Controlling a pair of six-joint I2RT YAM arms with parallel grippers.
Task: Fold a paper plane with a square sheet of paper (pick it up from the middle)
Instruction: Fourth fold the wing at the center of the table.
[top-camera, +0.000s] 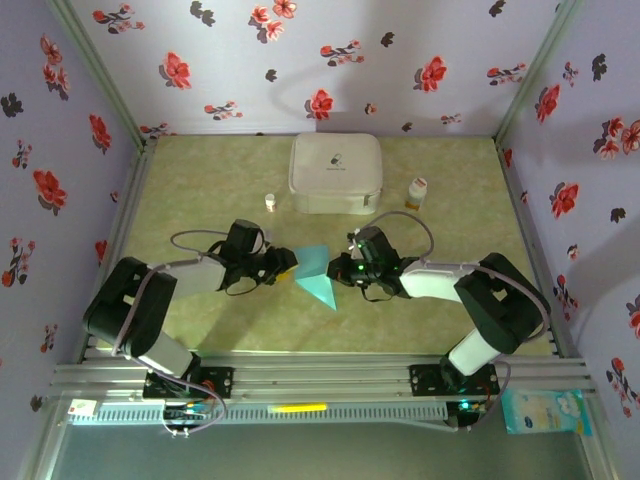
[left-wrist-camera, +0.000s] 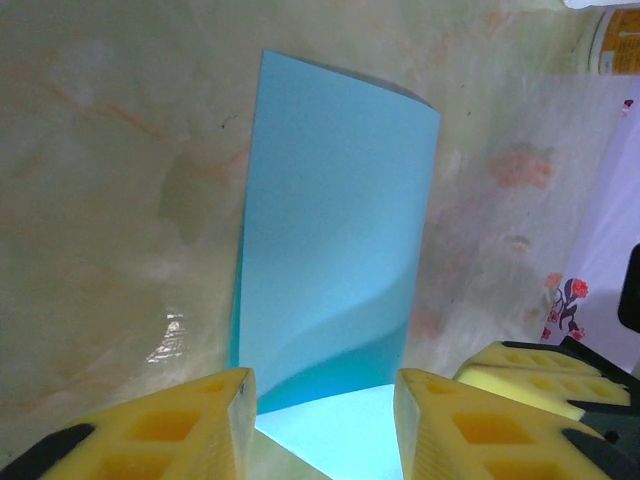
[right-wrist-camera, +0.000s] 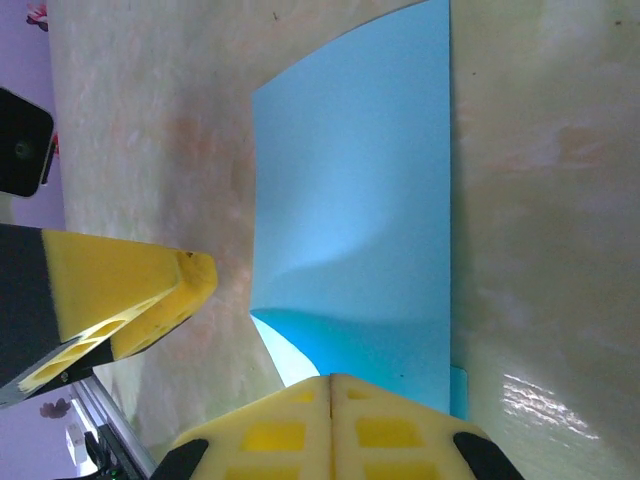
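The square sheet of paper (top-camera: 318, 275) is lying mid-surface (top-camera: 200, 200), in front of the white case (top-camera: 335, 172), between both claws, one part curling upward; the right claw (right-wrist-camera: 331, 385) is pinching the paper's lifted edge, pads pressed together; the left claw (left-wrist-camera: 320, 420) is standing spread, paper showing between its fingers.

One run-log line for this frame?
sheet: between both grippers, one end curled up | left gripper: jaws open, sheet between them | right gripper: jaws shut on sheet edge
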